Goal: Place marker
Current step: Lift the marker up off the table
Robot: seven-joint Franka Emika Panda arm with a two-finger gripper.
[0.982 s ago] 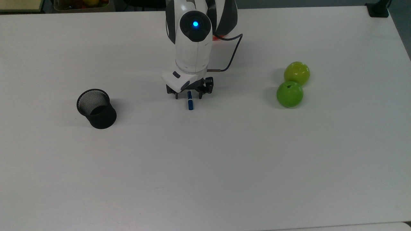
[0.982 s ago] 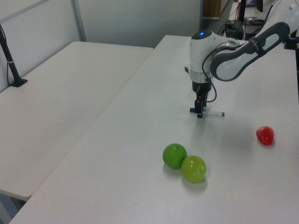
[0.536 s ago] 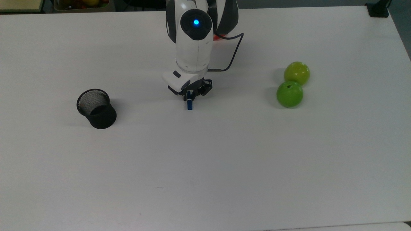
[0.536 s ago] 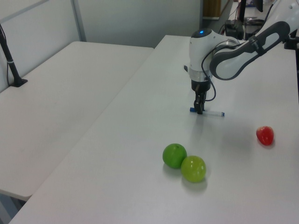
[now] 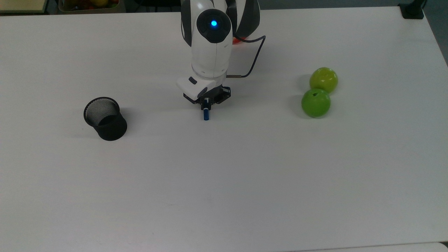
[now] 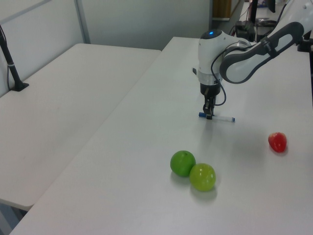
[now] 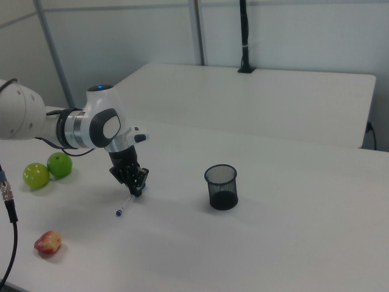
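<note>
1. Top view: your gripper (image 5: pixel 206 102) is down at the table (image 5: pixel 224 182), fingers pinching the marker (image 5: pixel 206 114) near its capped end, apparently to lift it.
2. Marker lies flat on the table; the mesh cup (image 5: pixel 105 119), the likely target, stands well apart toward the top view's left.
3. Left view gives you the marker's white barrel (image 6: pixel 222 118) past the fingers, plus a red fruit (image 6: pixel 277 141).

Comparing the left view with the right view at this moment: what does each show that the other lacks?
Left view alone: no object on the table that the right view lacks.

Right view alone: the black mesh cup, standing upright to the right view's right of the gripper.

Both: the gripper shut on the marker on the white table, two green apples and a red fruit.
</note>
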